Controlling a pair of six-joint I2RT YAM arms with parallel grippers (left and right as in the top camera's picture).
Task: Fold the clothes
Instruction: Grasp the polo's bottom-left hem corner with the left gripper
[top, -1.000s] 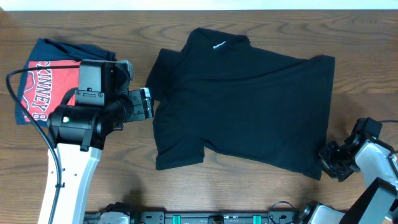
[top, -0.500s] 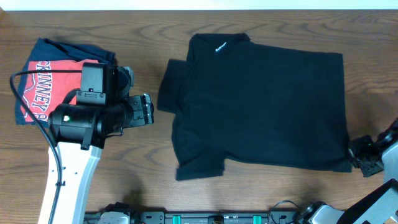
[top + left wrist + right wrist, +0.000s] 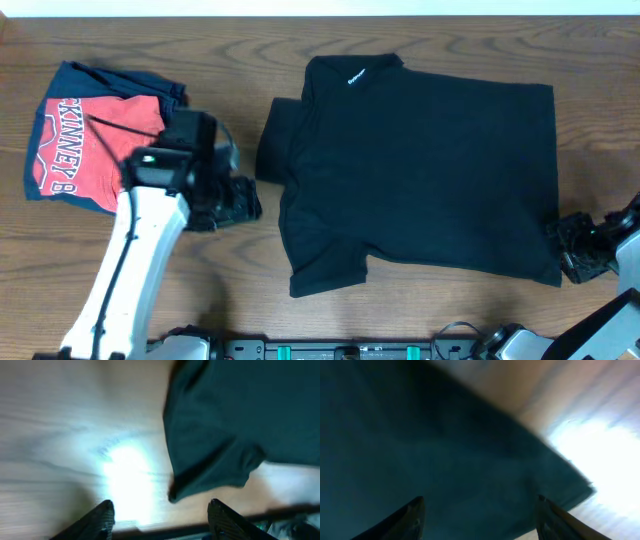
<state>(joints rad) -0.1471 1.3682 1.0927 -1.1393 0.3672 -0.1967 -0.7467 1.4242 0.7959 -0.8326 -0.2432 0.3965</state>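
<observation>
- The black shirt (image 3: pixel 430 170) lies spread out on the wooden table (image 3: pixel 200 40), right of the middle, with its neck toward the far edge.
- Small white lettering (image 3: pixel 353 72) shows at the neck.
- A sleeve (image 3: pixel 272 140) sticks out on the shirt's left side, and a second flap of cloth (image 3: pixel 325 272) juts from its near-left corner.
- The body of the shirt looks mostly flat, with soft creases.
- The right gripper (image 3: pixel 575 245) is at the shirt's near-right corner, just beside the edge of the cloth.
- In the right wrist view its fingers (image 3: pixel 412 515) stand wide apart with nothing pinched between them. The shirt (image 3: pixel 445 450) fills most of the view beneath them, and its corner ends on bright wood.
- The left gripper (image 3: pixel 245 200) sits over bare wood just left of the shirt, apart from the cloth.
- The left wrist view is blurred, yet its fingers (image 3: pixel 102 515) plainly stand wide and hold nothing. The shirt (image 3: pixel 240 415) and one hanging flap lie ahead of them to the right.
- The left arm (image 3: pixel 130 280), white with a black wrist, reaches in from the near edge.
- Farther left lies a red T-shirt (image 3: pixel 95 150) with white block letters, resting on a navy-blue garment (image 3: pixel 110 75), well apart from the black shirt.
</observation>
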